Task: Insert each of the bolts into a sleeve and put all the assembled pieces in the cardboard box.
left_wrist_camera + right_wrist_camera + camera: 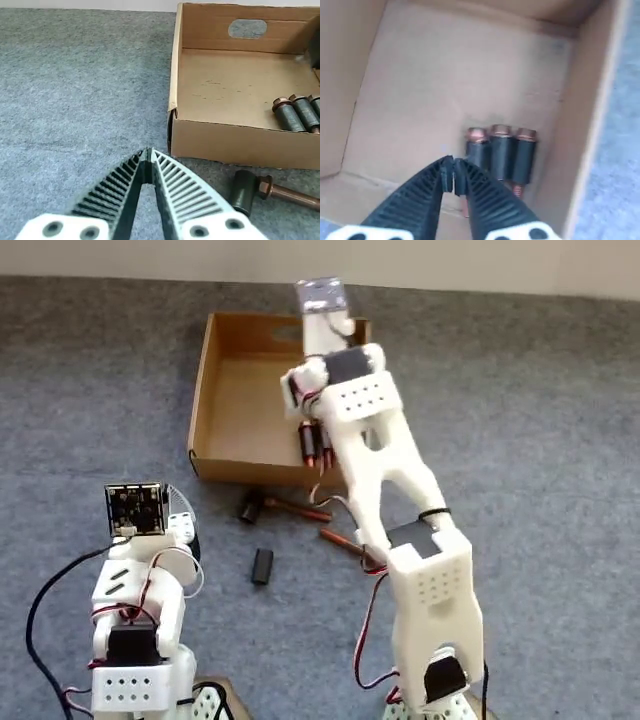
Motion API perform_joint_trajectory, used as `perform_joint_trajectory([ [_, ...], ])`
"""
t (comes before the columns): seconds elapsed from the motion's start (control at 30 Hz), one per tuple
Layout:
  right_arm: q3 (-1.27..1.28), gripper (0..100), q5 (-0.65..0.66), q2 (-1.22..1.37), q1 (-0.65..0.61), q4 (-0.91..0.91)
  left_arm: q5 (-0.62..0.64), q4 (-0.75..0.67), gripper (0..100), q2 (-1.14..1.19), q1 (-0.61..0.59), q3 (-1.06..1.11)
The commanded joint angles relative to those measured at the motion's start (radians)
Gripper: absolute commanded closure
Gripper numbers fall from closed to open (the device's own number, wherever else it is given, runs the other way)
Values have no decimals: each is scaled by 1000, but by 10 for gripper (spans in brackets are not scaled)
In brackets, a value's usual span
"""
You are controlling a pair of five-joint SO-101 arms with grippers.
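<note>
Right hand (453, 166) is held pressed together, empty, over cardboard box (592, 90); three assembled pieces (500, 152) are lined just beyond its tips, packed by the wall, likely to save room. Left hand (149, 155) is kept closed, empty; bolt (292, 196) and sleeve (244, 192) are seen unjoined beside it, outside.

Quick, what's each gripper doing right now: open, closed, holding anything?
Left gripper: closed, holding nothing.
Right gripper: closed, holding nothing, over the cardboard box.
</note>
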Motion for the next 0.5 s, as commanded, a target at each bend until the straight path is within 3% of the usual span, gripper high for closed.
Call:
perform_joint_trajectory([
  [0.0,76,993,11,-1,-35,-105,-5,2,989,-5,19,16],
  [0.13,150,993,8,7,-42,-140,-5,2,989,-5,19,16],
  [0.47,71,992,6,-271,-16,93,-5,2,989,-10,16,16],
])
